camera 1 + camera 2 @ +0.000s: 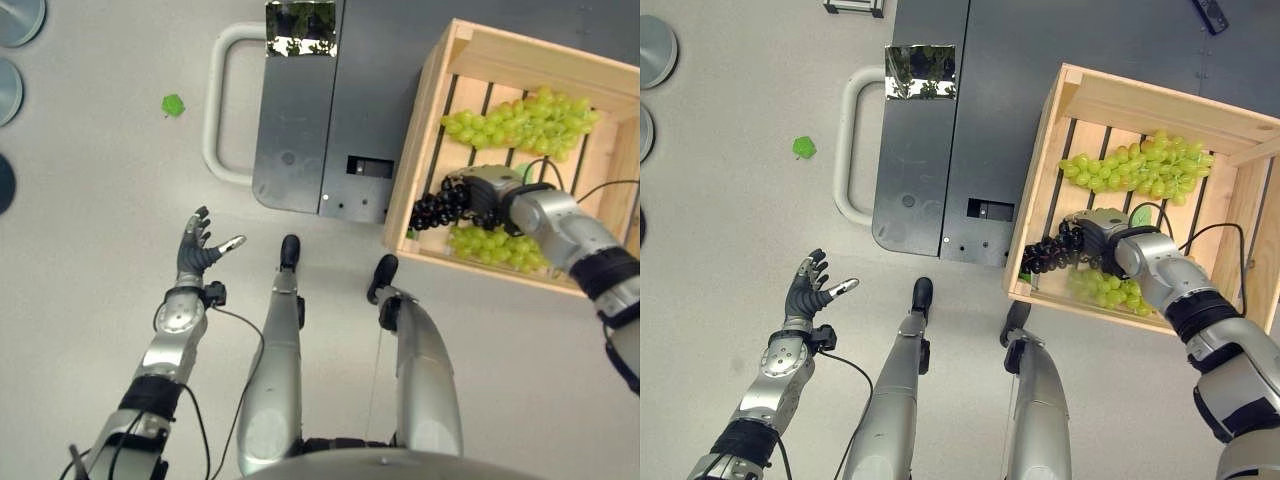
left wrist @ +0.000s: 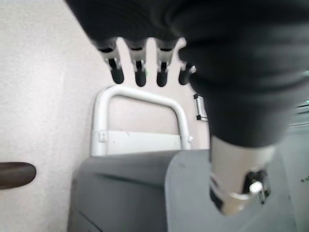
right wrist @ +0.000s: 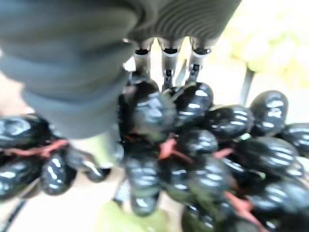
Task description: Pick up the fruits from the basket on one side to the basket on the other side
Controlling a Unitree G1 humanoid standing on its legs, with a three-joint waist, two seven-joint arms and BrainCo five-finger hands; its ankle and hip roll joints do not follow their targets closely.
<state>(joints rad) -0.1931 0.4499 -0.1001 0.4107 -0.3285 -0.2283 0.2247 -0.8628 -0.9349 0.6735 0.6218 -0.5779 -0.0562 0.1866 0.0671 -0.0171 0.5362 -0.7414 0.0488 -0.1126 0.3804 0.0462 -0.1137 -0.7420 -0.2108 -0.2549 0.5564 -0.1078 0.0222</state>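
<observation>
A wooden crate (image 1: 425, 110) stands on the dark grey cart at the right. A bunch of green grapes (image 1: 520, 120) lies at its far side and another green bunch (image 1: 490, 245) near its front wall. My right hand (image 1: 490, 190) reaches into the crate and is shut on a bunch of black grapes (image 1: 432, 208), which hangs inside the crate by its left wall. The right wrist view shows the black grapes (image 3: 217, 145) against the curled fingers (image 3: 166, 63). Far to the left, my left hand (image 1: 197, 250) hovers over the floor, open, fingers (image 2: 140, 72) spread, nothing in it.
A dark grey cart base (image 1: 310, 120) with a white looped handle (image 1: 215, 110) lies between the hands, and under the crate. A small green scrap (image 1: 173, 104) rests on the floor. Grey round discs (image 1: 15, 20) sit at the far left edge.
</observation>
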